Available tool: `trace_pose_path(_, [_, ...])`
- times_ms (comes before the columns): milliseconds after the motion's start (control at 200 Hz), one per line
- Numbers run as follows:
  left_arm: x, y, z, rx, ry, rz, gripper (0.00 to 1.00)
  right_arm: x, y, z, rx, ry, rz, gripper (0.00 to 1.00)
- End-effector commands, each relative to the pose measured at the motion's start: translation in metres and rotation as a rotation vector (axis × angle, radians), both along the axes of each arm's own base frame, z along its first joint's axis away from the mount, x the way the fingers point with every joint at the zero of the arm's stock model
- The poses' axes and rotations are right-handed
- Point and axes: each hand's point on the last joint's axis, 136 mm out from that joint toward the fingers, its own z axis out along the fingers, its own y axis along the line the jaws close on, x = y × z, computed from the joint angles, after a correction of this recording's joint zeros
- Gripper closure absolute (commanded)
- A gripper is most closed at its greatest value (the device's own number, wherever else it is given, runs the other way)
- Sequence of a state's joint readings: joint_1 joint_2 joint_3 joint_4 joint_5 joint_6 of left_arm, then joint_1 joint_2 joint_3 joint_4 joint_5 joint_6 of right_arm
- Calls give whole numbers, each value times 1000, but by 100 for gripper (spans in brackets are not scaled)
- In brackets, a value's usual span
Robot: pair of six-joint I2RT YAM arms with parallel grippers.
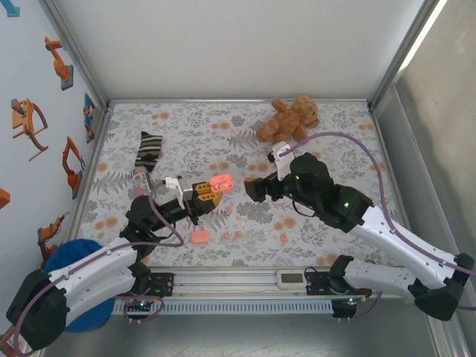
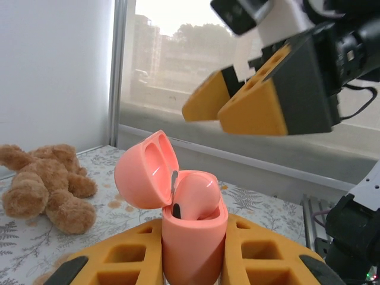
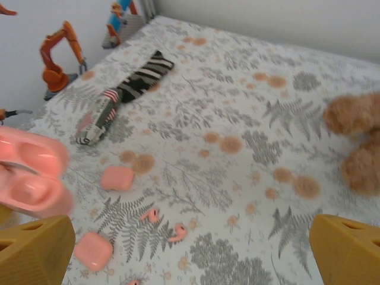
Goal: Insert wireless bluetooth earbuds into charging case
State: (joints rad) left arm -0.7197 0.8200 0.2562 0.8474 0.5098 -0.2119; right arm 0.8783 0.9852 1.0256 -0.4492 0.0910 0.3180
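Pink case (image 2: 193, 240), lid open, stood clamped in our L gripper (image 1: 213, 190); our R gripper (image 1: 251, 190) hung just right of it, wide open & empty, w/ loose earbuds (image 1: 238, 235) toward the near edge of the table (image 1: 357, 160).

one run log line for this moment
left fingers shut on open case | one earbud in it | right fingers open near case | loose earbuds on cloth
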Motion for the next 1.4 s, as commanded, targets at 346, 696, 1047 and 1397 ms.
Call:
trace_pose_path(346, [-8,16,3,9,-50,57,100,-56,-73,-151,-79,673,-262,19])
trace_pose_path(696, [-7,14,0,14,-40,55,100,-93,-84,-226,-176,913,-275,44])
trace_pose_path(1047, [-4,10,1,24,-32,48,100,-91,-77,-243,-187,952,-265,44])
trace_pose_path(1397, [-3,11,-2,30,-26,58,100,-83,-77,-251,-215,934,-279,46])
